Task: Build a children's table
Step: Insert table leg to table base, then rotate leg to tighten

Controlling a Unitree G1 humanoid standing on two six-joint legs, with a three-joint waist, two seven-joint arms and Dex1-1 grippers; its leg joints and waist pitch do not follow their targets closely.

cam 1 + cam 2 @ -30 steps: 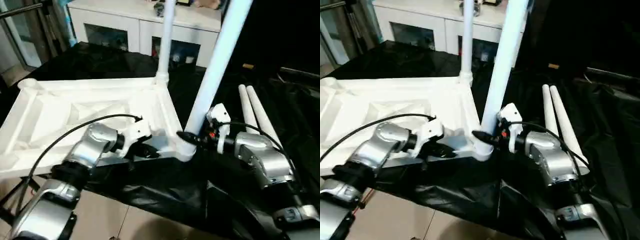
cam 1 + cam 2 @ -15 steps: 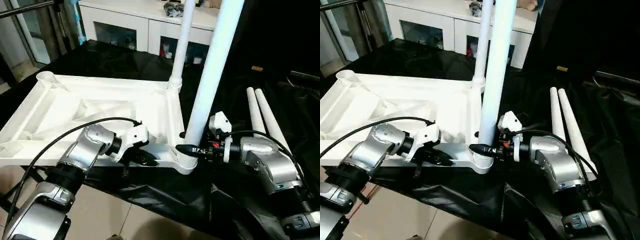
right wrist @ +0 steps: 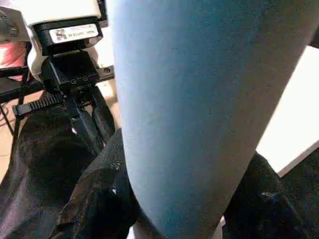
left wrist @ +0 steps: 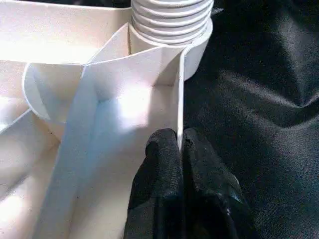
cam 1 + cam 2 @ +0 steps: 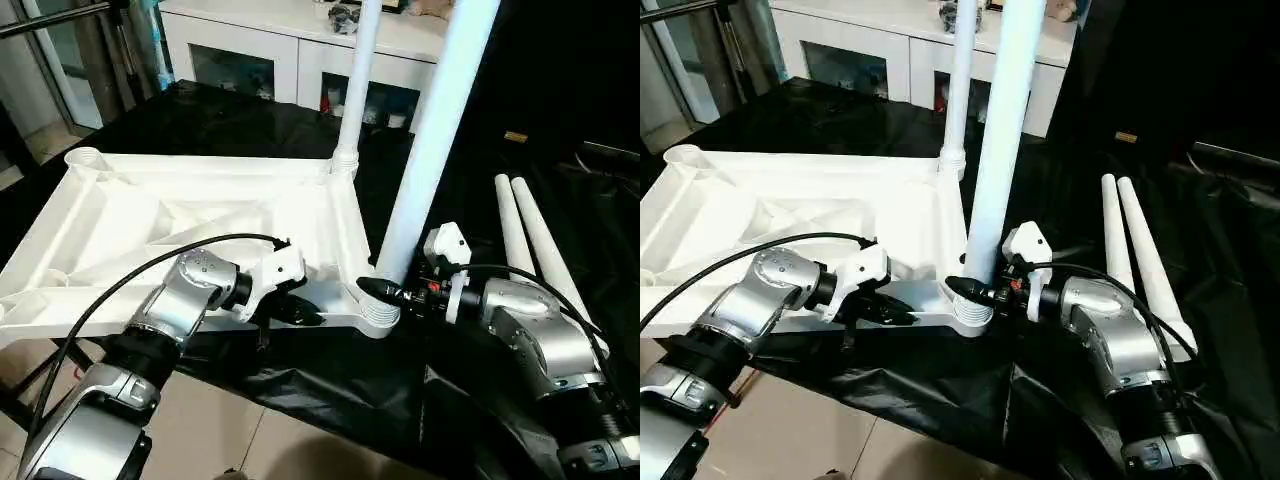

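Meanwhile, left pincer pinches the tabletop's rim; right pincer clasps a leg.

**Table lying upside down, two legs standing**

The white table top is lying ribbed side up. Two legs are standing in its corner sockets: near leg, far leg. Two loose legs are lying side by side nearby.

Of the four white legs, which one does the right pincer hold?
The right pincer holds the near upright leg, standing in the corner socket closest to the robot. Another leg stands in the far corner, and two loose legs lie on the black cloth.
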